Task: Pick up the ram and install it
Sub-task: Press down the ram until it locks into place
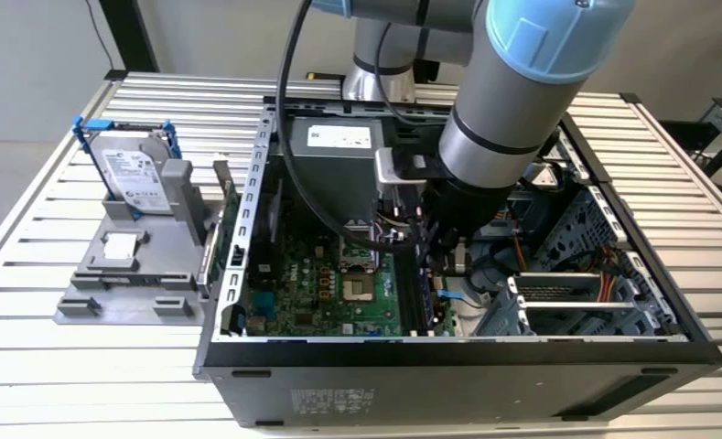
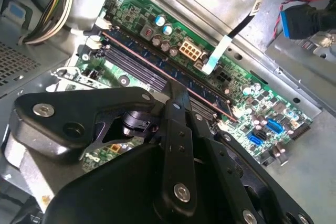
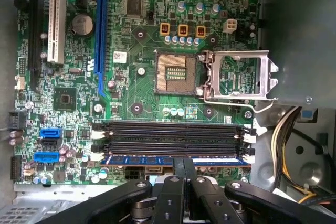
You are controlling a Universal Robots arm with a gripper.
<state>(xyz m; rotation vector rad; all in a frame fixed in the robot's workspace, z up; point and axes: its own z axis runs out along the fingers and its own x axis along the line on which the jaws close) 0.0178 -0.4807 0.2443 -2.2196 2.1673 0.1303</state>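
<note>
The ram [image 3: 136,160] is a dark blue stick standing in the outermost of the black memory slots [image 3: 168,139] on the green motherboard [image 3: 131,82]. In the second wrist view the ram [image 2: 142,61] runs slantwise across the board. My gripper [image 3: 185,167] is down inside the open computer case, its black fingers [image 2: 178,98] closed together over the ram's top edge near the middle. In the exterior view the gripper [image 1: 448,265] hangs below the arm's wrist, over the board's side toward that view's right. Where the pads touch the stick is hidden.
An open CPU socket [image 3: 177,73] with its raised metal frame [image 3: 239,74] lies beside the slots. Cable bundles [image 3: 286,135] and a drive cage [image 1: 580,293] crowd the case wall. Outside the case, a grey stand holds a hard drive [image 1: 134,178].
</note>
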